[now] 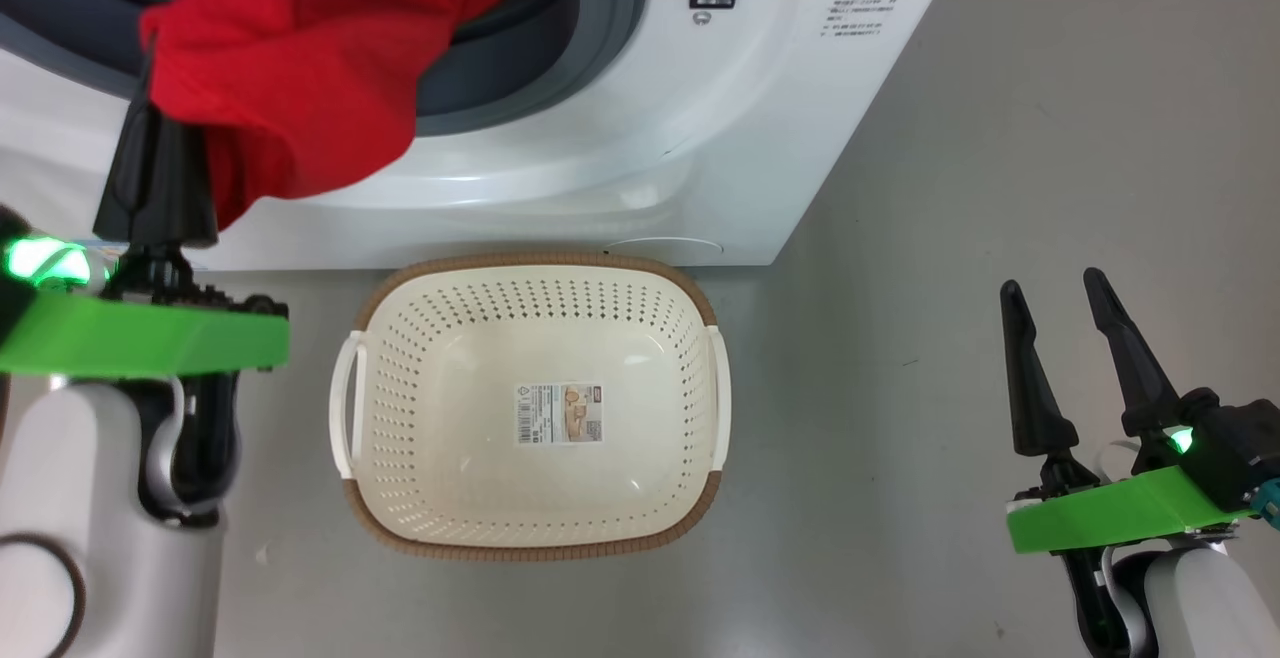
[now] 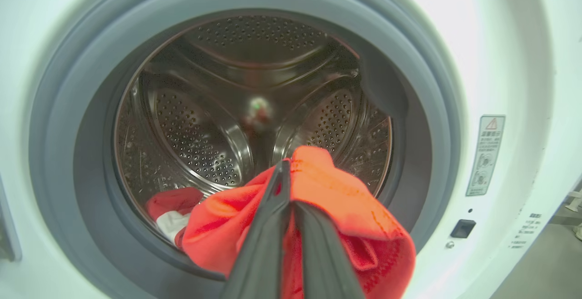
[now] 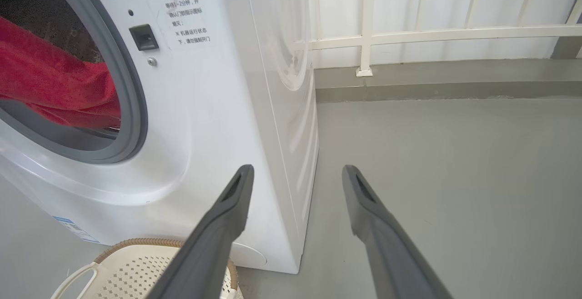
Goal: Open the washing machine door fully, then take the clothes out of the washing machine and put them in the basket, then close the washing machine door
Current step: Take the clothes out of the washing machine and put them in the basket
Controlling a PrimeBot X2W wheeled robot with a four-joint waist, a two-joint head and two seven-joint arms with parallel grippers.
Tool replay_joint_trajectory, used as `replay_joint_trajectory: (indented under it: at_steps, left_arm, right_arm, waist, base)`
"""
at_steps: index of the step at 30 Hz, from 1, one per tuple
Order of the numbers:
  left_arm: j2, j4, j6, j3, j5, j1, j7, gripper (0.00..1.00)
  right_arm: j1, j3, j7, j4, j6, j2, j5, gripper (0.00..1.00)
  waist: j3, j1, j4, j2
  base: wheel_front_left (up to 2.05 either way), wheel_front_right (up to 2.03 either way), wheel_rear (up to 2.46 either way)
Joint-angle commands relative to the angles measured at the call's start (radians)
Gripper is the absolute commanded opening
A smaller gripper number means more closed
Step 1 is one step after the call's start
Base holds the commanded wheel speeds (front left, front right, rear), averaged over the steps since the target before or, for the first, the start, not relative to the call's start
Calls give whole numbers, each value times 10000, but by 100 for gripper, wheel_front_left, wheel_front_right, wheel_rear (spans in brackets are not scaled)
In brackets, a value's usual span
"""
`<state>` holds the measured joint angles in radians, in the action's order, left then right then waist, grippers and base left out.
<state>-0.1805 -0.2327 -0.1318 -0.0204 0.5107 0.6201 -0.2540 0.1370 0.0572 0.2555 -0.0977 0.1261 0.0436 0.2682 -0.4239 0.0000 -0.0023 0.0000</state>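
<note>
Evidently bound for the basket [image 1: 530, 263], the clothes [image 1: 290, 68] hung clamped in the left gripper [image 2: 285, 171]; the right gripper [image 1: 1051, 283] stood spread.

Head view looks down on the basket [image 1: 540, 263] and washing machine [image 1: 760, 138] front. Left wrist view faces the drum [image 2: 195, 135] closely; right wrist view (farther right) shares that front.

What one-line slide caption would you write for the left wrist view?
Left pincer shut on the red clothes, which hang partly out of the washing machine.
</note>
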Motion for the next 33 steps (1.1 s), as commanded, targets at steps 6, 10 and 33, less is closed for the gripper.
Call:
replay_joint_trajectory:
  at_steps: [6,10,33]
  left_arm:
    - [-135,1855,11,707,-239,-803,-77,0]
    - [-12,3034,11,970,-326,-1235,-78,0]
    - [302,798,11,-759,-435,-2496,-78,0]
  right_arm:
    - [-254,-143,63,222,46,66,-123,100]
    - [-312,-124,63,222,46,66,-147,100]
    - [-65,-375,63,345,46,66,-51,100]
  waist:
    - [81,0,47,0]
    - [165,0,62,0]
    - [-621,0,-141,0]
  base:
    - [0,0,0]
    - [0,0,0]
    - [0,0,0]
